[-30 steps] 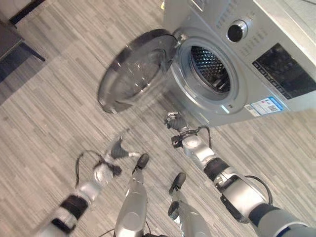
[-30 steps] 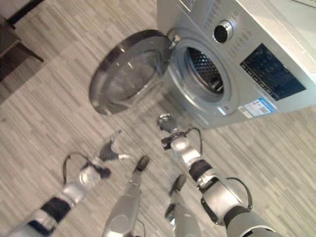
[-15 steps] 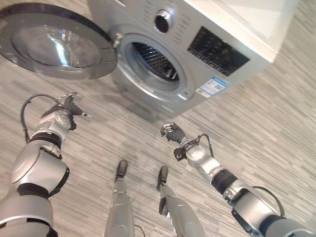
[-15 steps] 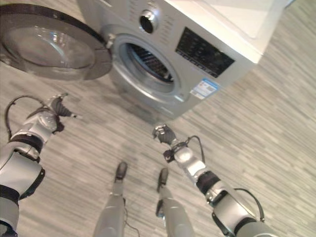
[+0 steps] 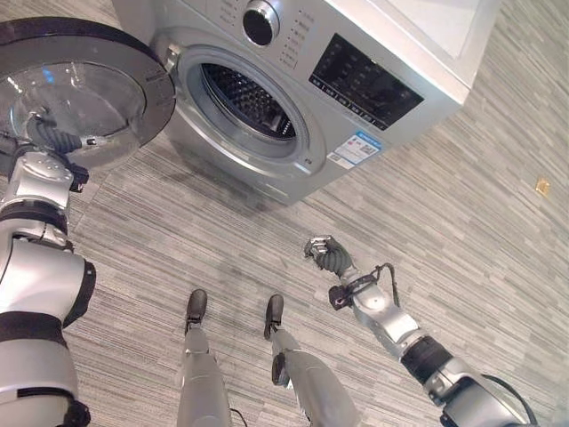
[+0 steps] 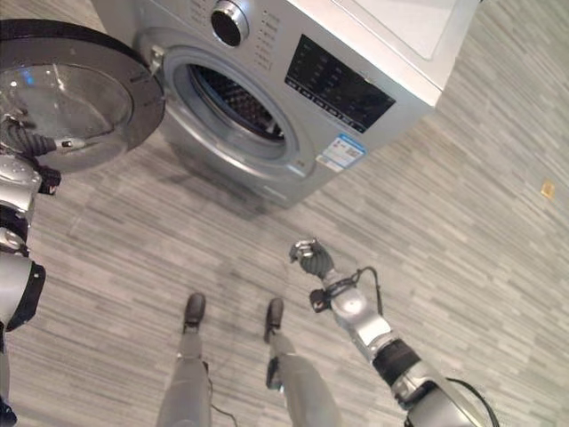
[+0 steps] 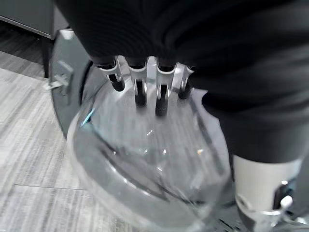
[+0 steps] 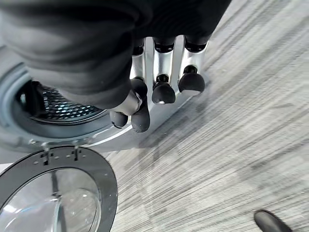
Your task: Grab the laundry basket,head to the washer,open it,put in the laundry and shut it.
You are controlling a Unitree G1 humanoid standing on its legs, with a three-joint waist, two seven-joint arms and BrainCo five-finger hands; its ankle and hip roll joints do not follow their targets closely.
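Standing on the grey striped floor [image 5: 462,222], the silver washer [image 5: 356,71] has its round door [image 5: 80,80] swung fully open to the robot's left of the drum opening [image 5: 244,102], hinged at that side of the opening. The dark perforated drum shows inside the opening, and I can see no laundry in it. A knob [image 5: 260,20] and a dark control panel [image 5: 364,84] sit on the front of the washer above the opening, with a small label [image 5: 354,147] just below the panel.

The left arm is raised at the left of the washer, its hand [image 5: 55,135] up against the door's clear glass bowl. In the left wrist view the fingers [image 7: 161,96] run out fairly straight in a row over the glass, spread slightly and curled round nothing; whether the tips actually touch the glass I cannot tell.

The right arm reaches forward and low, bent at the elbow, with its hand [image 5: 327,254] hanging over the floor in front of the washer, well apart from it and below the label. Its fingers [image 8: 164,92] are curled in toward the thumb in a loose fist, and nothing is held between them.

A small yellowish scrap [image 5: 541,185] lies on the floor to the right of the washer.
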